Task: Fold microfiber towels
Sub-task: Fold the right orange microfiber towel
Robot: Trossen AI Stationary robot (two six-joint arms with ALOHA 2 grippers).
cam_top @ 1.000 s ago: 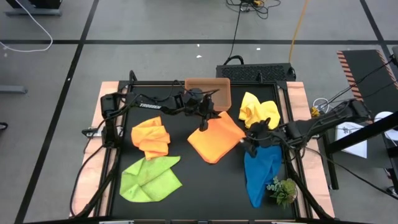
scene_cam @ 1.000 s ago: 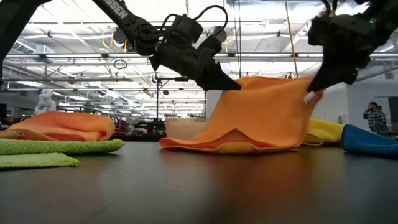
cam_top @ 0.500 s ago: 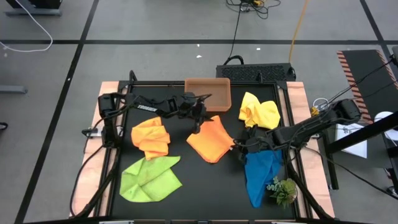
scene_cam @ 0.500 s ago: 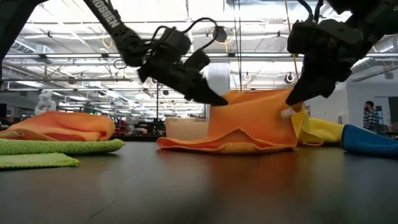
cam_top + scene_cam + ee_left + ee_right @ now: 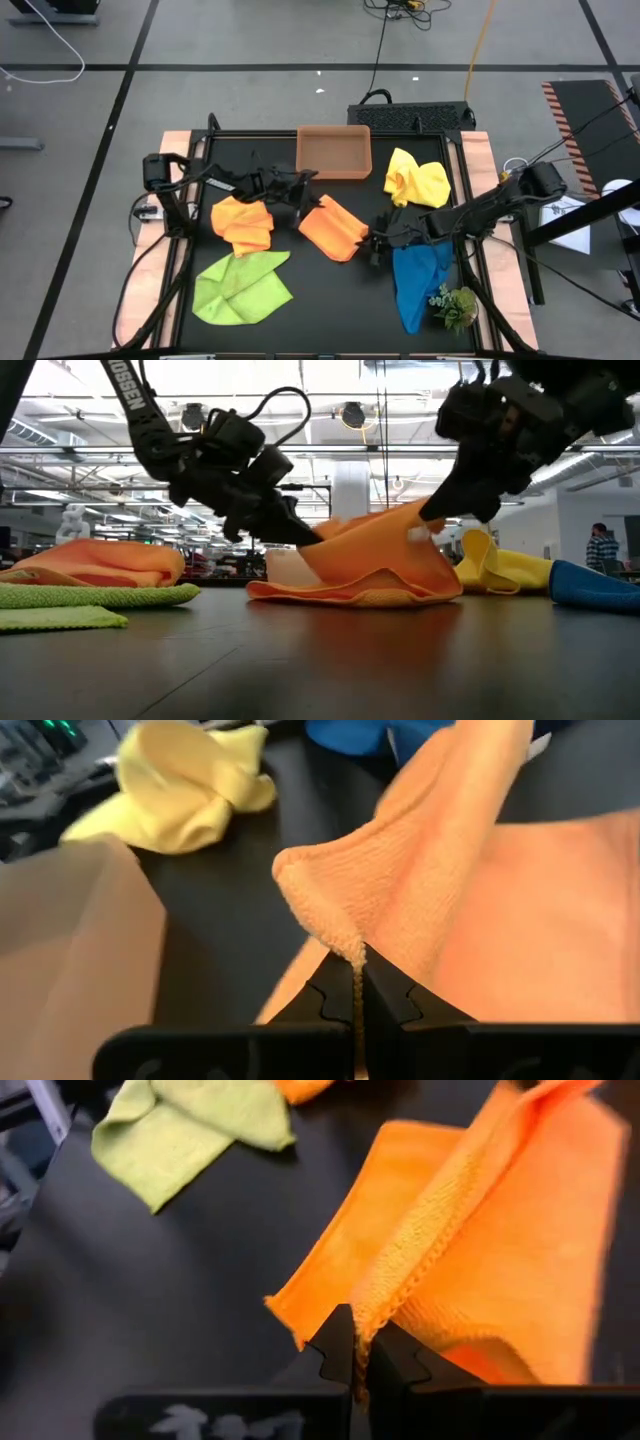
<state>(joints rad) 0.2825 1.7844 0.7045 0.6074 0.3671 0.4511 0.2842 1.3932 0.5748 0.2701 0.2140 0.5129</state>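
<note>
The orange towel point(image 5: 334, 229) lies near the middle of the worktop point(image 5: 330, 300), half doubled over, and both arms hold it up by adjacent corners so the raised edge can be carried across the part that rests flat. That, I judge, is why the corners are kept off the surface: the fold needs the upper layer free to travel over the lower one.

The left tool point(image 5: 297, 207) is clamped on the towel's corner on the side toward the left edge; in its wrist view the fingers point(image 5: 335, 995) are pressed together with only a thin pinch of cloth between them. The right tool point(image 5: 374, 245) is likewise clamped on the opposite corner, toward the right edge, its fingers point(image 5: 340, 1345) together on the hemmed edge. In the low view the cloth hangs between the two grips as a slack arch, its lower fold resting on the worktop.

The other towels wait unfolded: a crumpled orange-yellow towel point(image 5: 243, 222) toward the left edge, a green towel point(image 5: 240, 287) at the near left corner, a yellow towel point(image 5: 416, 178) toward the far right, and a blue towel point(image 5: 417, 280) by the right edge, beside a plant sprig point(image 5: 455, 305). A brown tray point(image 5: 334, 152) sits at the far edge
</note>
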